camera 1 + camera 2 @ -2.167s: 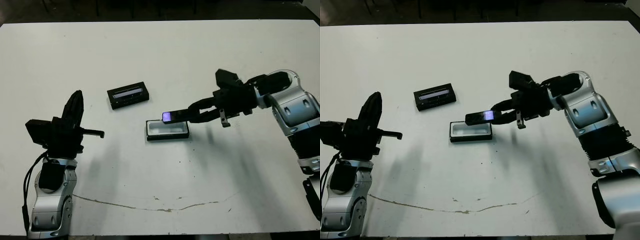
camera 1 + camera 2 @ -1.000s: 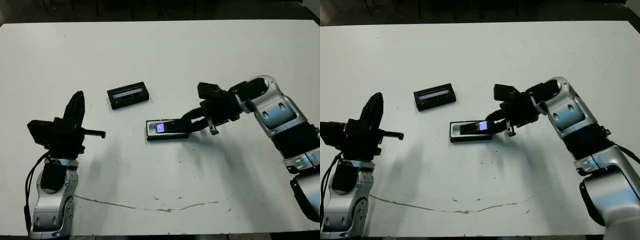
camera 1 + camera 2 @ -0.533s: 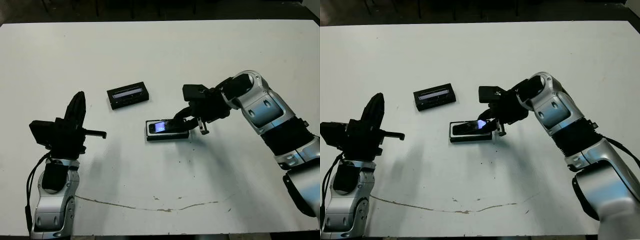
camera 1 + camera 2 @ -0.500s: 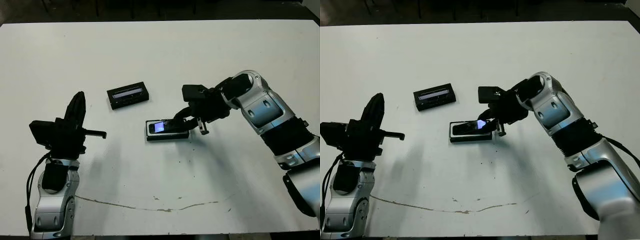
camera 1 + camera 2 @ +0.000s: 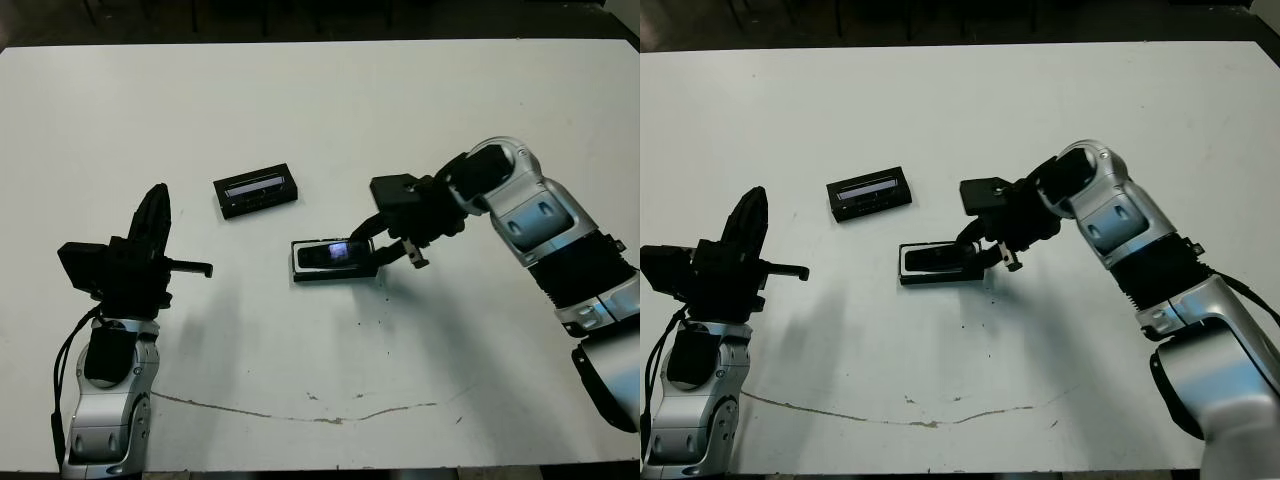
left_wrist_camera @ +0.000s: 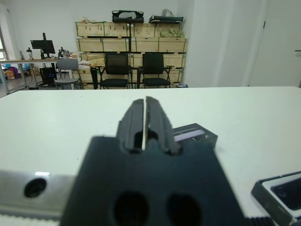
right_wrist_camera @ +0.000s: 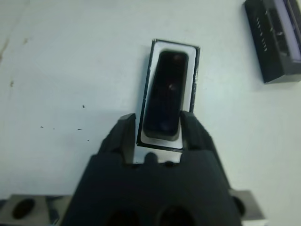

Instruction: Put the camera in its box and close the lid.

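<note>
Black and pressed together, my left gripper [image 5: 153,215] waits at the left, holding nothing. The lid [image 5: 256,190] lies off, far-left of the box [image 5: 303,274]. The camera [image 5: 335,253] lies in the box. My right gripper [image 7: 157,126] is spread around its right end, let go, I think. Only closing is left.

Even overhead light leaves the white table [image 5: 320,120] bright, with soft grey shadows spreading beneath both arms and beside the box [image 5: 300,275]. The head views are sharp, darkening only beyond the table's far edge. In the wrist views the near black gripper bodies are blurred, and the right one looks slightly hazy.
</note>
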You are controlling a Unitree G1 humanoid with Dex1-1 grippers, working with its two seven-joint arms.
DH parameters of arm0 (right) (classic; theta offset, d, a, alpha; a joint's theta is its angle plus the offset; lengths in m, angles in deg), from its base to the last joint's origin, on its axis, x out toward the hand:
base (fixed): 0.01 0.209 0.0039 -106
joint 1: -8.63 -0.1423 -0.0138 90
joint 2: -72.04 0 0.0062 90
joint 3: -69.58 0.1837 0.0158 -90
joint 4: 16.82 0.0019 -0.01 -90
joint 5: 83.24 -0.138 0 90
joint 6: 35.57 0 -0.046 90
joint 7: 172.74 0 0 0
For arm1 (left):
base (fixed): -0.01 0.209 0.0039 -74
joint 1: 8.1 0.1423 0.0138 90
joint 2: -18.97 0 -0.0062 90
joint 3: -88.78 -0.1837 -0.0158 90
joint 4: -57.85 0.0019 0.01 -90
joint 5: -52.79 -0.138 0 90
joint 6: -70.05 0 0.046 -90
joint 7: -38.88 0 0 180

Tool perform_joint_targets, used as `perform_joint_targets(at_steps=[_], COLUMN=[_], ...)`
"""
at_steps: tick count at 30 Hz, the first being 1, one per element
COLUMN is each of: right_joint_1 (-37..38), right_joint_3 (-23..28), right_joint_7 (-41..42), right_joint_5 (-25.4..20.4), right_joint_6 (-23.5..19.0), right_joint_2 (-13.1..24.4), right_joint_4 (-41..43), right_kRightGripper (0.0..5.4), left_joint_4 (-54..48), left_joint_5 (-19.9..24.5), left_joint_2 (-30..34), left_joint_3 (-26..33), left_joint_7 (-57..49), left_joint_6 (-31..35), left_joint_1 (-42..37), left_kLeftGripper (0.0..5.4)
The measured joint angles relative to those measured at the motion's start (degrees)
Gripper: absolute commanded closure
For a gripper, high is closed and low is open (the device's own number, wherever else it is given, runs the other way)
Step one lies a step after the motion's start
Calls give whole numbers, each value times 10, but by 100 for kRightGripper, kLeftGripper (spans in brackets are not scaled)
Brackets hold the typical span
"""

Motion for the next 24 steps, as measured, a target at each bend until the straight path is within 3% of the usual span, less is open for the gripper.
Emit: perform_joint_targets(at_steps=[6,10,16,18,22,24], right_joint_1=[-18,-27,-29,-25,31,79], right_joint_3=[61,96,125,137,193,221], right_joint_7=[3,5,-26,-54,-166,-231], right_joint_5=[-36,-61,-64,-66,-96,-108], right_joint_6=[-38,-39,-36,-73,-179,-210], right_joint_2=[30,48,67,68,56,41], right_joint_4=[24,31,72,93,172,223], right_kRightGripper=[213,143,41,5,2,18], left_joint_4=[-2,-2,-2,-3,-4,-4], left_joint_5=[-2,-4,-11,-11,-11,-10], left_joint_2=[0,0,0,0,0,0], left_joint_3=[-1,-2,-3,-3,-3,-3], left_joint_7=[0,-1,-5,-5,-5,-5], left_joint_6=[0,0,0,2,4,4], left_joint_1=[1,1,1,1,1,0], left_kLeftGripper=[540,540,540,540,540,540])
